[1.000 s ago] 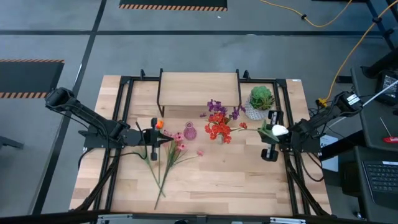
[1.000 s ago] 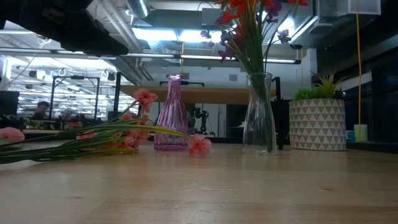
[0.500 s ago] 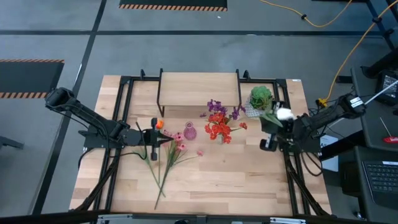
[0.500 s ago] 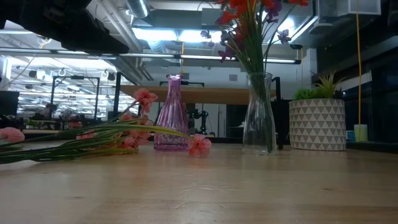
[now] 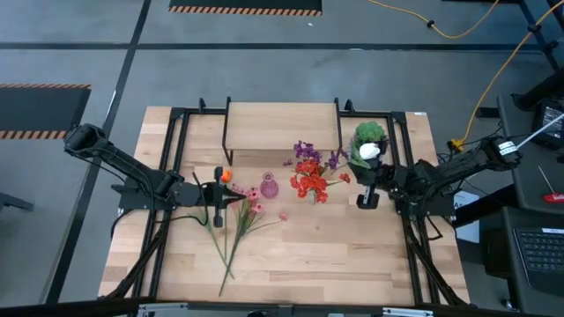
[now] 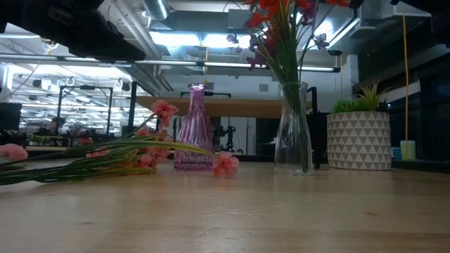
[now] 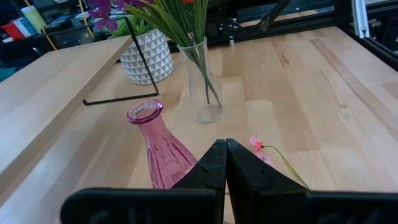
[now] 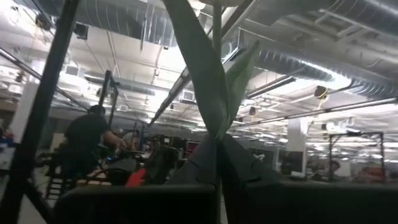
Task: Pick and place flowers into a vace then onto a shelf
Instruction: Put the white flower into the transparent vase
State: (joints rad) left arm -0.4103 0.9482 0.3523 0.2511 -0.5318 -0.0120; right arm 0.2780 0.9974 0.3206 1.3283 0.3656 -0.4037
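White bud (image 5: pixel 371 151) in right pincer (image 5: pixel 363 183) (clamped).

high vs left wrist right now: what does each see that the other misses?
Only the high view: the right gripper, shut on a white-bud flower beside the potted plant, the loose pink flowers lying on the table, and both arms.

Only the left wrist view: the left gripper close up, fingers shut and empty, just short of the pink vase, and a stray pink blossom beside it.

Both: the pink vase, the clear vase holding stems, the white pot, the shelf.
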